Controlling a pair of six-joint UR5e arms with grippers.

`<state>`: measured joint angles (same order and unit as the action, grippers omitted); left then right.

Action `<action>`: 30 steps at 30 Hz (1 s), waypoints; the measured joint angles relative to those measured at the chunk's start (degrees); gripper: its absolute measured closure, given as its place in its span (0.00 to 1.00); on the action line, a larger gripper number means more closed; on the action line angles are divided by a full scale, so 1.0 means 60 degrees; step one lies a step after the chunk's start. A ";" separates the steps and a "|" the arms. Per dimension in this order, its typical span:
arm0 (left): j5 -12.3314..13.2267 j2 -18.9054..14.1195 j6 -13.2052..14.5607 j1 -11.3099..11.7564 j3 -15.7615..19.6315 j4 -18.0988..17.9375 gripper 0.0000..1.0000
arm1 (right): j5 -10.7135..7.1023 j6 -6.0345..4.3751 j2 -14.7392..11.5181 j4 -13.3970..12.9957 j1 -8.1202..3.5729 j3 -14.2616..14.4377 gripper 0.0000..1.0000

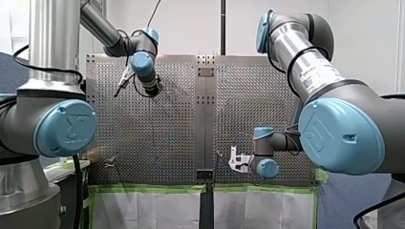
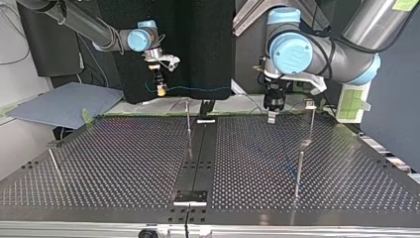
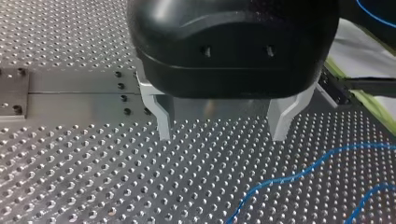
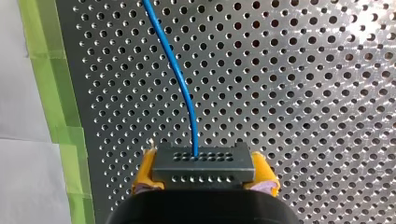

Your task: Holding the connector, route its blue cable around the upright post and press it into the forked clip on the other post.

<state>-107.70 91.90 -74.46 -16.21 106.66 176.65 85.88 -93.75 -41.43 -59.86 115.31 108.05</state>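
Watching across the perforated table (image 2: 124, 163), I saw the left gripper (image 3: 219, 126) hanging low over it, fingers spread apart and holding nothing. The right gripper (image 2: 159, 82) was raised at the top view's left. Between them stood the upright post (image 2: 188, 124), the forked clip (image 2: 310, 104) farther right. Yellow pads clamped the dark connector (image 4: 204, 164). Its blue cable (image 4: 180, 79) wanted light, steady tension round the post, I judged.
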 joint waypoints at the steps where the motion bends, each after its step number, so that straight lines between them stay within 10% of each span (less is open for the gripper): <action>1: -0.0004 0.0007 0.0063 0.0018 0.0006 -0.0066 0.00 | 0.0000 -0.0001 0.0002 0.0000 0.0002 0.0001 1.00; 30: -0.0255 0.0260 0.2109 0.0239 -0.0337 -0.2478 0.00 | -0.0041 0.0006 0.0001 0.0012 0.0012 0.0000 1.00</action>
<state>-109.22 93.46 -61.80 -14.78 104.64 161.78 85.63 -93.71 -41.43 -59.79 115.38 108.05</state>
